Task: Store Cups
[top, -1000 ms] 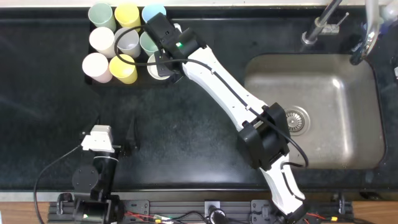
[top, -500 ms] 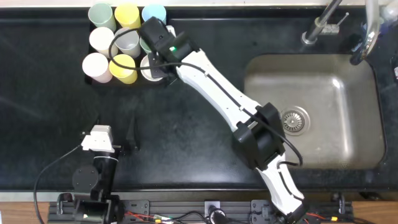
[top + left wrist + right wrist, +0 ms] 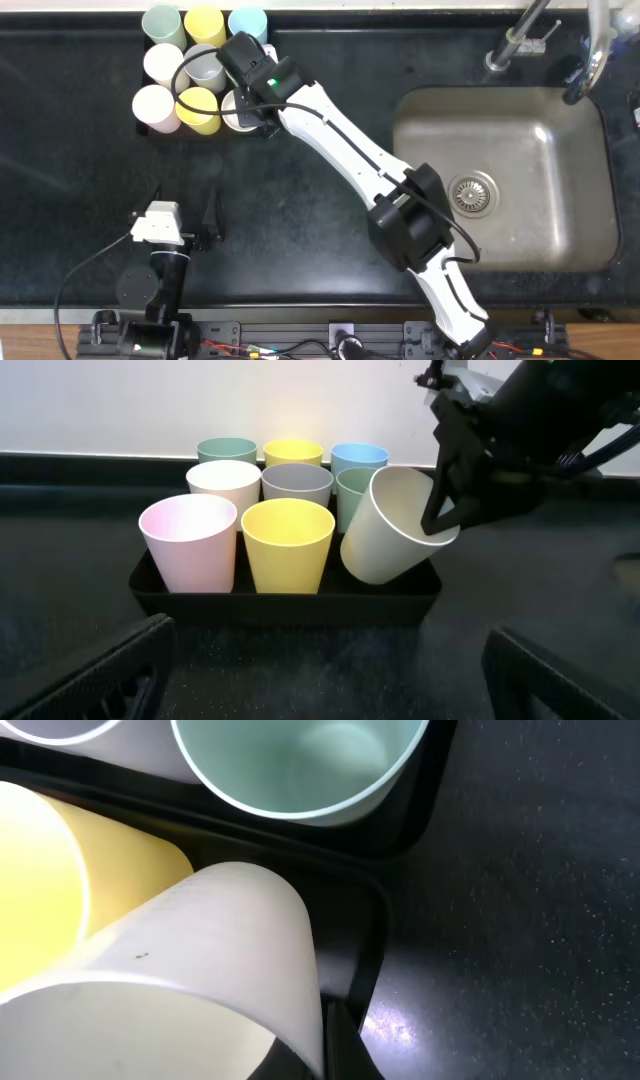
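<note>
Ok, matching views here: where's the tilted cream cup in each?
Top view: cream cup right of the front yellow cup, under the right arm.
Left wrist view: cream cup tilted beside the yellow cup.
Right wrist view: cream cup nearest the camera.
Shared landmark: the yellow cup.

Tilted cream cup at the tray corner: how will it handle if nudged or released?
The cream cup looks empty and thin-walled, so probably light. Tilted over the tray corner, it may tip or roll if released. Its smooth taper might slip in the right tool.

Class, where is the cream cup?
Top view, upper left: the cream cup tilts in the right gripper at the tray's corner nearest the sink, beside the front yellow cup.
</note>
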`<state>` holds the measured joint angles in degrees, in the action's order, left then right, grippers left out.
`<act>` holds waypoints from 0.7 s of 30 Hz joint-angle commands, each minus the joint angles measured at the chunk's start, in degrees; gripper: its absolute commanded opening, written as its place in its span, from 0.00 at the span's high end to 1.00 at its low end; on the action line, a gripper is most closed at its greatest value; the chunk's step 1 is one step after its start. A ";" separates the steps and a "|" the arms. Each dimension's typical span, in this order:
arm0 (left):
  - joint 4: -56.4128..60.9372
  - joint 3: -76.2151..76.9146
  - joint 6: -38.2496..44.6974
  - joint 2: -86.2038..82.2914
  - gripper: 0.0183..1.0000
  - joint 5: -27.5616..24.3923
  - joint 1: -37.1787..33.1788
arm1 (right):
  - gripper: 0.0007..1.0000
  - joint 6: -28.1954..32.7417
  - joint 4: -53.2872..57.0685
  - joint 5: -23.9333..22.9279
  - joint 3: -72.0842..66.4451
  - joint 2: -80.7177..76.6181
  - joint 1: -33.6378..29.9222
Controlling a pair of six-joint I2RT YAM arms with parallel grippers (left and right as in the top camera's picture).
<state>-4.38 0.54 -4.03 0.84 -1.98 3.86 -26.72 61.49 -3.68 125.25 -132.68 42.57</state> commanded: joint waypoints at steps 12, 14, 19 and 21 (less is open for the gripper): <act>-0.13 -0.09 1.03 -0.68 0.00 -0.94 0.39 | 0.96 -0.31 -0.17 -2.16 1.75 -1.09 -0.24; -0.13 -0.09 1.03 -0.68 0.00 -0.94 0.39 | 0.96 -0.31 -0.26 -2.19 1.44 -1.09 -0.33; -0.13 -0.09 1.03 -0.68 0.00 -0.94 0.39 | 0.96 -0.31 -0.24 -2.19 1.40 -1.09 -0.37; -0.13 -0.09 1.03 -0.68 0.00 -0.94 0.39 | 0.96 -0.31 -0.28 -2.19 1.11 -1.09 -0.52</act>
<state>-4.38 0.56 -4.03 0.84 -1.98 3.86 -26.79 61.49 -5.17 125.25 -133.51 42.37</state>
